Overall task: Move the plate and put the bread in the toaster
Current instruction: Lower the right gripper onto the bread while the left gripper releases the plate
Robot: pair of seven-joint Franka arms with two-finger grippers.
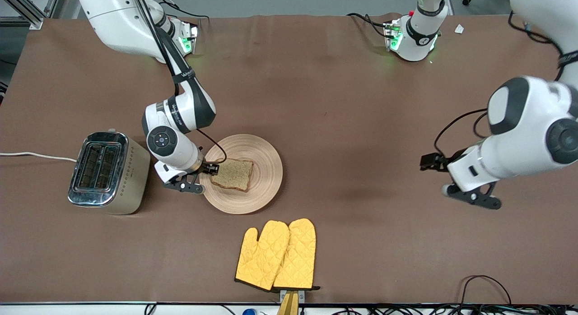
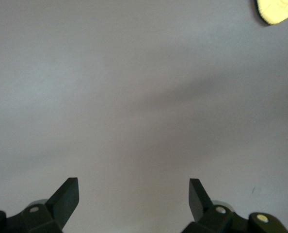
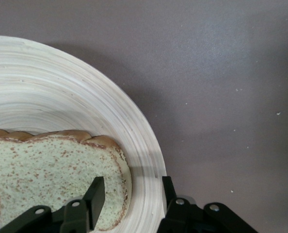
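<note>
The bread (image 1: 233, 174) lies flat on the plate (image 1: 266, 168), and the right gripper's (image 1: 212, 169) fingers (image 3: 96, 194) stand apart astride the slice's edge, one over the bread, one at the plate's rim. The toaster (image 1: 108, 173) stands beside the plate, toward the right arm's end. The left gripper (image 2: 133, 195) moves over bare table (image 1: 361, 125), fingers wide apart. Yellow oven mitts (image 1: 276, 254) lie nearer the front camera.

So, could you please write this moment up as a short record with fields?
plate: on table, beside toaster, bread on it
bread: flat on plate
toaster: toward the right arm's end, slots empty
right gripper: open, straddling bread's edge at plate rim
left gripper: open over bare table, moving
oven mitts: nearer the camera than plate
</note>
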